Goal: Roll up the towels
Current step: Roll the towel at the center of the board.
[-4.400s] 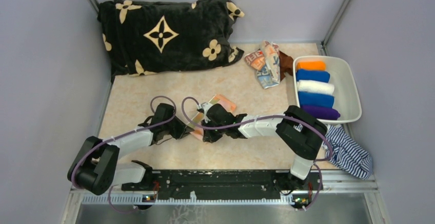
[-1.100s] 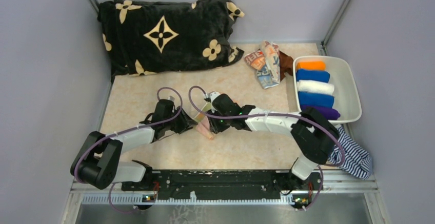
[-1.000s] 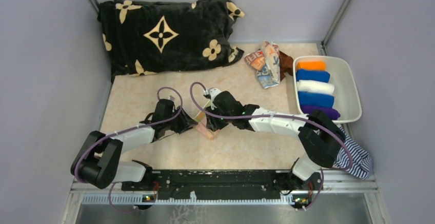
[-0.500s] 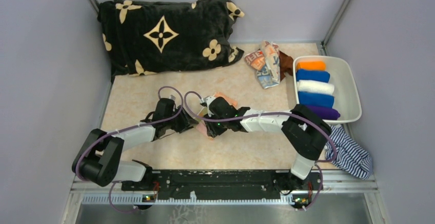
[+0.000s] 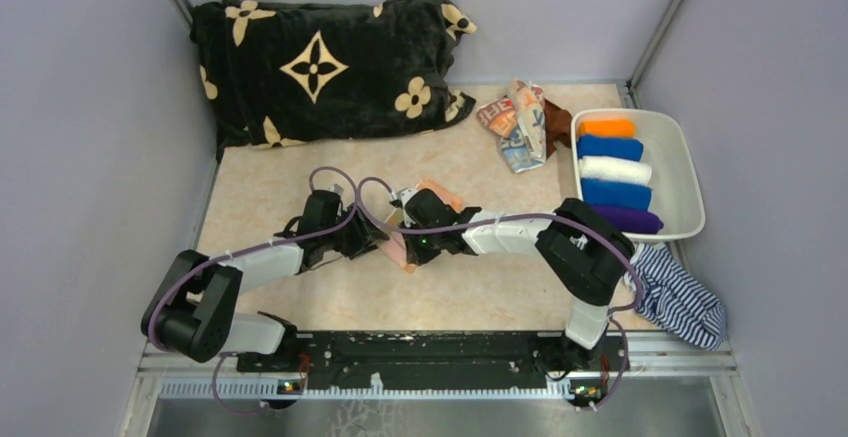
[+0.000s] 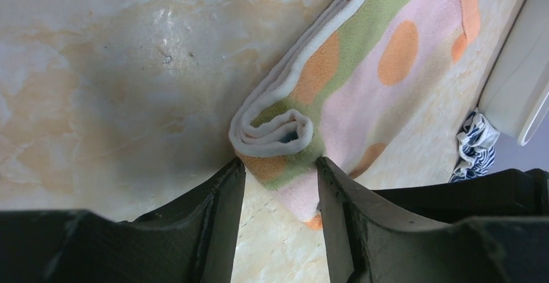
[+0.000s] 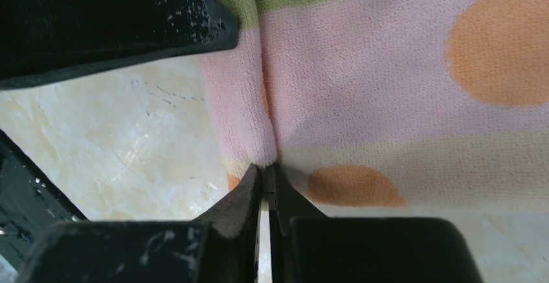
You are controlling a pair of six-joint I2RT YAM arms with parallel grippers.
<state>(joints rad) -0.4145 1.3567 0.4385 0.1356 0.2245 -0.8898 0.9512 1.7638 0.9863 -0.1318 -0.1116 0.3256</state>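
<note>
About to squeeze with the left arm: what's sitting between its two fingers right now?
The dotted towel: its rolled end sits at the tips of the left fingers, lower edge between them, with nothing else in the gap. The left wrist view shows it.

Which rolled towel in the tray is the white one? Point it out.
The white roll is the middle one of five in the tray, with a blue roll just beyond it and another blue roll just nearer.
</note>
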